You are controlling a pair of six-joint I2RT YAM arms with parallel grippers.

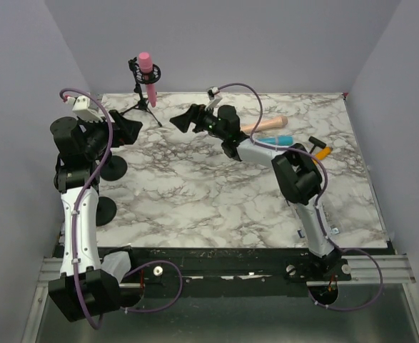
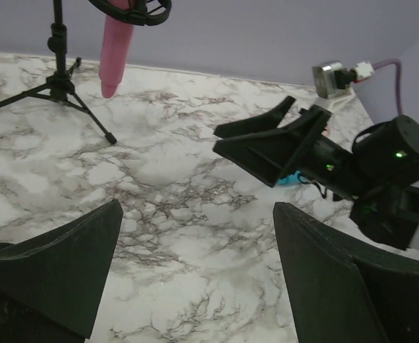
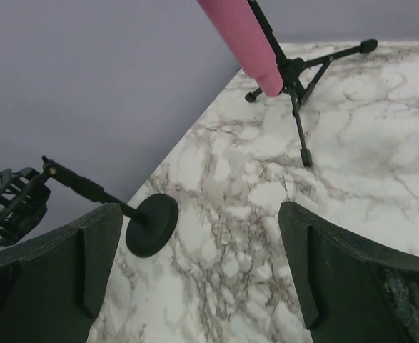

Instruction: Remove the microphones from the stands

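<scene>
"Where the marble table [image 1: 216,207] meets the back wall [image 1: 252,43], how much room is there around the stand [image 1: 143,107]?" asks Ana.

"It's in the far left corner with its tripod feet on the slab and the wall close behind," says Ben. "There's bare marble in front and to its right. 2 round-based stands [image 1: 113,168] crowd the left edge under the left arm."

"And the microphone [image 1: 148,77]?"

"Pink, seated in the black ring at the top of the stand, with its tail hanging below the ring."

"The grippers?"

"The left gripper [image 1: 129,131] is nearer than the tripod feet and a little to their left, jaws spread wide with nothing between them. The right gripper [image 1: 183,118] is to the right of the feet, pointing toward the stand, also gaping and empty — the microphone is higher and farther back than both, and neither touches it."
</scene>
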